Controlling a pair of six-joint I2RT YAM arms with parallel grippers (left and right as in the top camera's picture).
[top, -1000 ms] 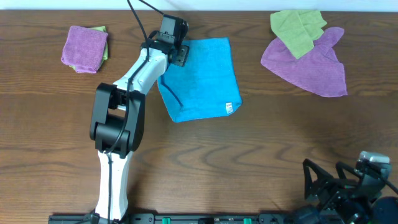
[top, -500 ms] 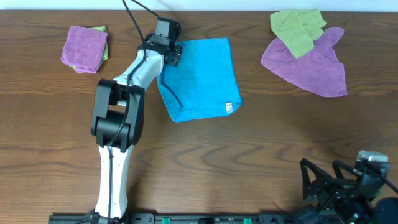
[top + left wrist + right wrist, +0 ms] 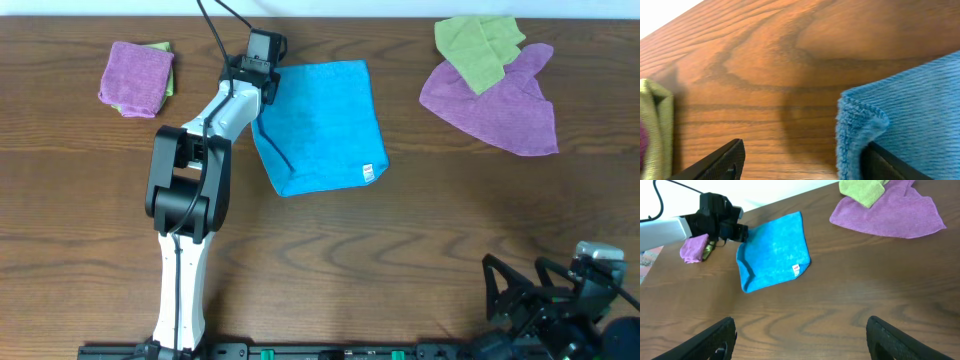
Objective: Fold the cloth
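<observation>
Brown wood-grain tabletop (image 3: pixel 400 260): nearest, the right gripper (image 3: pixel 520 285) sits spread and empty. Mid-table lies the sky-blue square microfibre cloth (image 3: pixel 325 125). At its curled far-left corner the left gripper (image 3: pixel 266 84) gapes, holding nothing; best to pinch that corner squarely before lifting.

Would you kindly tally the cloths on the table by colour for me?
blue cloth: 1
purple cloths: 2, a folded one on the left and a spread one on the right
yellow-green cloths: 2, one under the folded purple, one atop the spread purple
Total: 5
</observation>
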